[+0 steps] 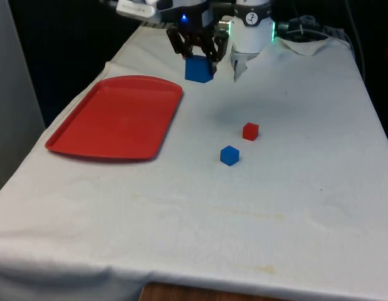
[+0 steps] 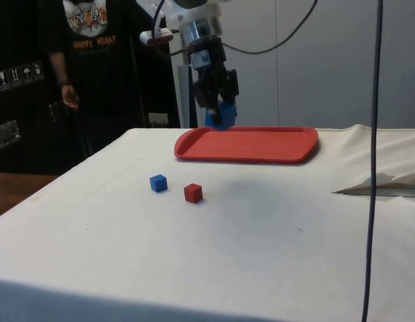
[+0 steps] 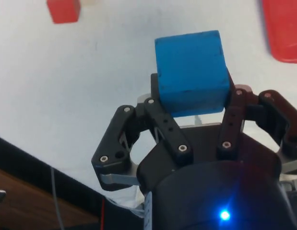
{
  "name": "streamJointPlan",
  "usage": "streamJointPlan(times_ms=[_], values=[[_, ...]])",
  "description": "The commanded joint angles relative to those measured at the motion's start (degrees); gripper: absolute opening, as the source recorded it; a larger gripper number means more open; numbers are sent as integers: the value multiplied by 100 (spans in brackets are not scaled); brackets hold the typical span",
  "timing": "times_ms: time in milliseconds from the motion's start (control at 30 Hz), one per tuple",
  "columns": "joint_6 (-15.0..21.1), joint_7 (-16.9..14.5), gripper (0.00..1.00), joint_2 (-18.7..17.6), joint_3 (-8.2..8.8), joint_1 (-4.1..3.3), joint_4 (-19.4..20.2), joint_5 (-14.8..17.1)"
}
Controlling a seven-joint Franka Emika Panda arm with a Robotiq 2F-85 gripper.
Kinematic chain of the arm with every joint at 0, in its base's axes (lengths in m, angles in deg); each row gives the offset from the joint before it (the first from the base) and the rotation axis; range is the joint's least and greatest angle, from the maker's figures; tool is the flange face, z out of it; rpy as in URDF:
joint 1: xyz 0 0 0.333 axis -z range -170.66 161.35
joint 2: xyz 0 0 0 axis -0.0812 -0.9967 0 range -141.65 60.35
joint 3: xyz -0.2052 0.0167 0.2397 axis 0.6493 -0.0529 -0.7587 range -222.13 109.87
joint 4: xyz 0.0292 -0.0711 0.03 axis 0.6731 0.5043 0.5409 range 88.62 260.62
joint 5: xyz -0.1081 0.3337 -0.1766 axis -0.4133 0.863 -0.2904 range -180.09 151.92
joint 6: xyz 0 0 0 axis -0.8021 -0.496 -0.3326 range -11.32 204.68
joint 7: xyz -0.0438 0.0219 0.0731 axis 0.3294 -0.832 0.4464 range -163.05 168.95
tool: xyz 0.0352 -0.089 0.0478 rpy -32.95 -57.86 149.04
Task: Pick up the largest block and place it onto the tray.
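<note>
You are looking at a table under a white cloth (image 1: 294,207). The gripper (image 1: 197,58) hangs above the far part of the table, its two black fingers (image 3: 160,125) pinching the big blue block (image 1: 198,69). The block is lifted clear of the cloth. In the side view the gripper (image 2: 217,111) and the block (image 2: 222,115) are in the air near the tray's left end, though you cannot tell from that view whether the block is over the tray or just beside it. In the front view the block sits just to the right of the tray's far right corner.

The red tray (image 1: 112,119) lies flat on the front view's left side of the table, with nothing on it.

Two small blocks rest on the cloth nearer the middle, well apart from the tray. The small red block (image 1: 251,131) is farther from the front camera; the small blue block (image 1: 229,155) sits just beside it, nearer and slightly left. They do not touch.

In the wrist view the big block (image 3: 191,72) sits between the fingers, with the small red block (image 3: 64,10) on the cloth beyond and an edge of the tray (image 3: 282,28) to one side.

A person (image 2: 76,67) in a dark printed shirt stands behind the table in the side view.
</note>
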Motion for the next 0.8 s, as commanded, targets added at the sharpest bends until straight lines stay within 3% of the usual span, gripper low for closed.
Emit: streamJointPlan(times_ms=[0,67,100,133,333,367,400,700,733,767], values=[[29,-80,1,-34,29,46,-29,17],[34,-149,1,-80,80,63,-52,23],[34,-97,1,-52,86,23,-23,0],[34,-183,1,-97,103,74,-63,23],[29,-464,1,-327,269,166,-195,115],[52,-464,1,-350,332,109,-189,109],[23,-561,1,-413,327,178,-241,178],[34,-1083,1,-859,590,281,-464,504],[52,-1112,1,-911,670,229,-464,527],[34,-1186,1,-951,642,304,-510,579]])
